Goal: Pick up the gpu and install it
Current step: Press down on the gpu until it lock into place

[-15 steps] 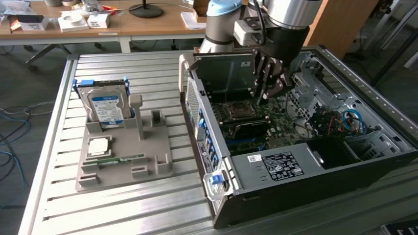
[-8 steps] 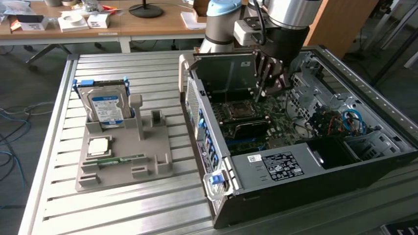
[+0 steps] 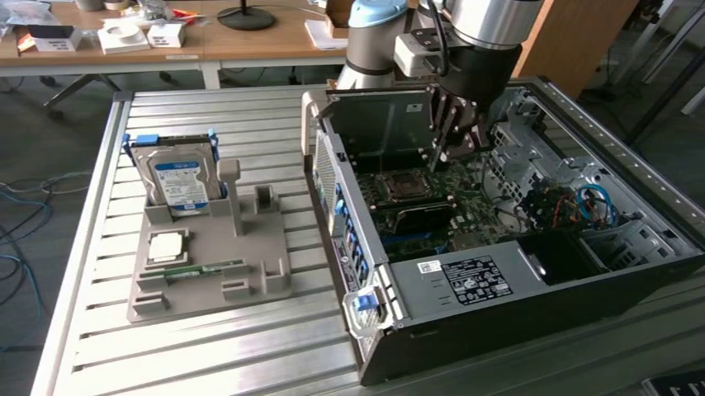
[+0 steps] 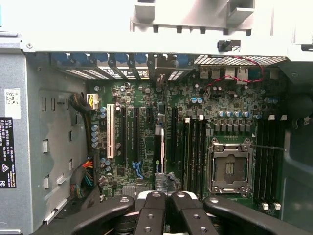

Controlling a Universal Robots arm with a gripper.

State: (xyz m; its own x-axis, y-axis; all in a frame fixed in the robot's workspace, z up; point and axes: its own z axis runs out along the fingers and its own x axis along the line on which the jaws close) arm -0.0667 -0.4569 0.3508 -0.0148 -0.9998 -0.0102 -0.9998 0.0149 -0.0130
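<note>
Wrist view: gpu (image 4: pixel 160 156) edge-on, apparently standing on the motherboard, the closed jaws empty (near end hidden behind fingers (image 4: pixel 152 213), far end hard to make out).

The motherboard (image 4: pixel 146 98) is green, the hard drive (image 3: pixel 177 173) silver (blue label).

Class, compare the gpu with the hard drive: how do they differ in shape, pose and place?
The gpu looks thin and dark, edge-on; the hard drive is boxy, silver, blue-labelled. The gpu is inside the computer case; the hard drive stands in a grey holder outside it.
</note>
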